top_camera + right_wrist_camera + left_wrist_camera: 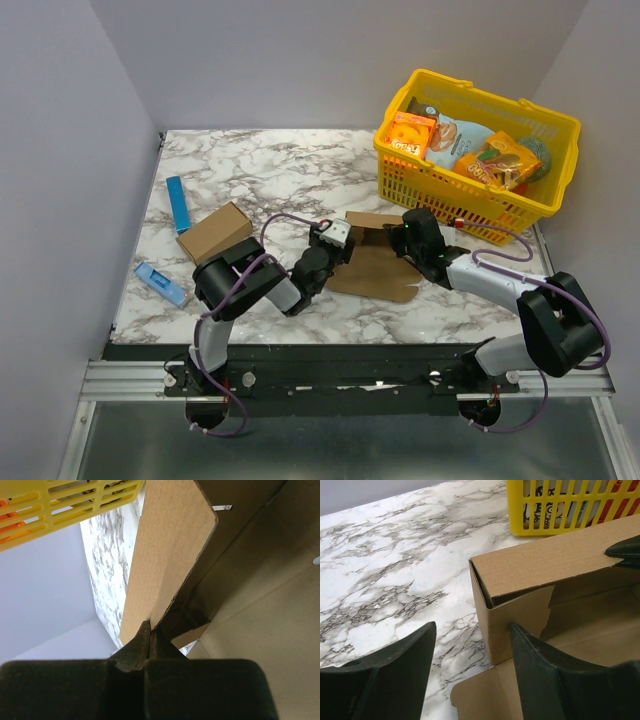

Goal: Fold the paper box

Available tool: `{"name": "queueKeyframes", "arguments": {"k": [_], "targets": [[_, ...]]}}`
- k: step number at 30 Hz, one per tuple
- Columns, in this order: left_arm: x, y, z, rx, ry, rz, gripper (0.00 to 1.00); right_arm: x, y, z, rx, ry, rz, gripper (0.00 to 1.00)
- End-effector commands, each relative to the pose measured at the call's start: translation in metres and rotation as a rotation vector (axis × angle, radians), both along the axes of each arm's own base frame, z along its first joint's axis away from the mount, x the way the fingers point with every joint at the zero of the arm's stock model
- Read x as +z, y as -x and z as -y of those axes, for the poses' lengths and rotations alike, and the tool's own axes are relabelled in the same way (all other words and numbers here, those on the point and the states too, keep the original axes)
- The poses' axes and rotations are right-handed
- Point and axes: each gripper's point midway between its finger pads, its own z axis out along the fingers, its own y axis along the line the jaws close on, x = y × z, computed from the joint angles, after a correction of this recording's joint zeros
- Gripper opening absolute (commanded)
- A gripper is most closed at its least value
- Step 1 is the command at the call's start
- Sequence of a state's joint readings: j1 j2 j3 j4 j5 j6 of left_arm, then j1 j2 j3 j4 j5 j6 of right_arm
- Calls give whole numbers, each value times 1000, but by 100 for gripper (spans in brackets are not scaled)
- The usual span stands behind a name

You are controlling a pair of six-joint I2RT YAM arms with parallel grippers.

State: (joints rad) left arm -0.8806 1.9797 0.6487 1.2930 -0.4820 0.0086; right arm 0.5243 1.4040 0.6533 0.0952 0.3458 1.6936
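Marble-patterned tabletop with plain grey walls around it fills my screens. On the left wrist camera I see the left fingers standing apart. One is over bare marble. The other sits just in front of a raised end wall of the paper box, and I cannot tell whether it touches. On the right wrist camera the right fingers are pressed together, pinching the edge of an upright cardboard panel. Their dark tip also shows at the far end of that panel in the left wrist view.

From above, I see the paper box partly formed, with some walls raised and a flat flap spread toward me. It lies mid-tabletop between the two arms. Just beyond it on the right stands a yellow basket holding orange snack packs. Well off to the left lies a small closed brown carton. A blue stick lies beside it, and a blue packet lies nearer the front edge.
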Motion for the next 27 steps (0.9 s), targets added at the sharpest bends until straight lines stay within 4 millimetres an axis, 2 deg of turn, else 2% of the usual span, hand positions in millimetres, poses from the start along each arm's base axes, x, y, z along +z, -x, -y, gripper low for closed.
{"name": "queueKeyframes", "arguments": {"k": [1,7,12,17,19,21,23,27], "targets": [[17,-6,5,-25,69,55,76,-59,41,22,33,164,-205,1],[16,-10,6,-65,103,37,81,-59,41,21,40,163,-208,1],[17,-7,20,-160,116,23,85,-58,40,20,43,164,-208,1],[17,-13,29,-217,134,-10,86,-59,40,19,48,167,-211,1],[13,-13,34,-246,126,-32,84,-59,40,19,48,167,-211,0],[16,-16,39,-257,121,-31,78,-59,40,19,49,166,-211,0],[12,-17,40,-256,108,-45,67,-59,40,19,51,164,-211,1],[11,-19,39,-243,103,-56,55,-58,40,19,48,163,-207,1]]}}
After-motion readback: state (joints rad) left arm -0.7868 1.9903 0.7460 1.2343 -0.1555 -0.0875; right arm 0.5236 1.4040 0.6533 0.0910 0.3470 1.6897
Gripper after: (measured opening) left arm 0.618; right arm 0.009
